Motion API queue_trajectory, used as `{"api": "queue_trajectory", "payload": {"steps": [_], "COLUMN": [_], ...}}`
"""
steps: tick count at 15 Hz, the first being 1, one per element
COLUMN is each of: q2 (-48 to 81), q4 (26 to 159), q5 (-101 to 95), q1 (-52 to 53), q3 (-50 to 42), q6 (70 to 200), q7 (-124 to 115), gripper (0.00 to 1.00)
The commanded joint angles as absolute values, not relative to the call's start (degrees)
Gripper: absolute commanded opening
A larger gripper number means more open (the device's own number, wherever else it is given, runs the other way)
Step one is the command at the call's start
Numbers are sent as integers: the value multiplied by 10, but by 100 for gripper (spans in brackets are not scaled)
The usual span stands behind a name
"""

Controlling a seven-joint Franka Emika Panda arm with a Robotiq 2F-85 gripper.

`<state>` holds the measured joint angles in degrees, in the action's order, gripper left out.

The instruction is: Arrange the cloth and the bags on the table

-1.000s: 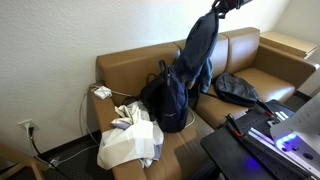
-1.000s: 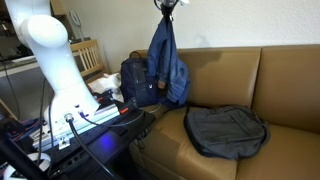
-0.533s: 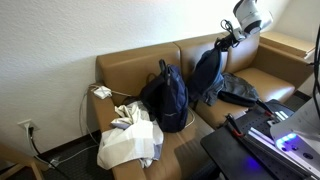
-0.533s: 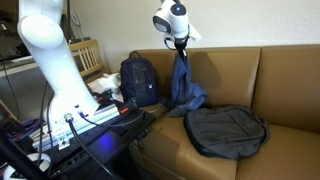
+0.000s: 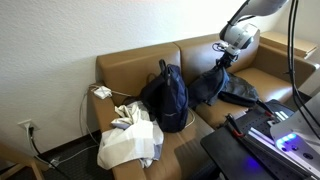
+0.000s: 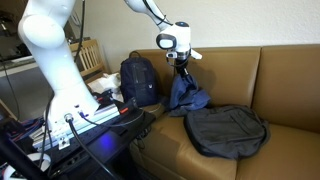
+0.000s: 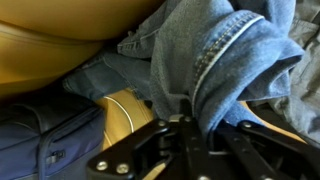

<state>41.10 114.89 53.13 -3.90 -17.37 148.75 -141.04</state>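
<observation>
My gripper (image 5: 223,56) (image 6: 181,67) is shut on a blue denim cloth (image 6: 184,93) (image 5: 210,84) and holds its top just above the brown couch seat. The cloth's lower part piles on the seat cushion. In the wrist view the denim (image 7: 225,60) is pinched between the fingers (image 7: 186,122). A dark blue backpack (image 5: 166,97) (image 6: 137,80) stands upright against the couch back. A flat grey-black bag (image 6: 226,130) (image 5: 236,89) lies on the seat beside the cloth.
A white and grey pile of cloth (image 5: 130,140) lies at one end of the brown couch (image 5: 130,65). A cable and wall socket (image 5: 27,128) are beside it. A black stand with electronics (image 6: 90,125) is in front. A wooden chair (image 6: 88,55) stands behind.
The gripper has come down with the denim cloth from high above the couch back to just above the seat. The cloth hung full length; it now bunches on the cushion.
</observation>
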Motion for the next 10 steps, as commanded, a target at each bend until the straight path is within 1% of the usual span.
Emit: {"api": "queue_trajectory", "payload": {"steps": [1,3,4,5,6,7,9,10], "q2": [425,430,445,443,442,434,413,392], "q4": [1126,1107,1100,1098,1101,1108,1119,1125], "q5": [406,359,405,394,386,364,330,285], "q1": [-8,-12,40,35,48,52,53,15], "q3": [-182,-170,-224,-227,-249,-262,-288,-260], "q6": [1449,1442,1436,1434,1438,1447,1443,1446], "q7": [-1491,-1528,-1503,-1501,-1497,-1497,-1482,-1492], "gripper": [2,2,32,33,39,45,62,68]}}
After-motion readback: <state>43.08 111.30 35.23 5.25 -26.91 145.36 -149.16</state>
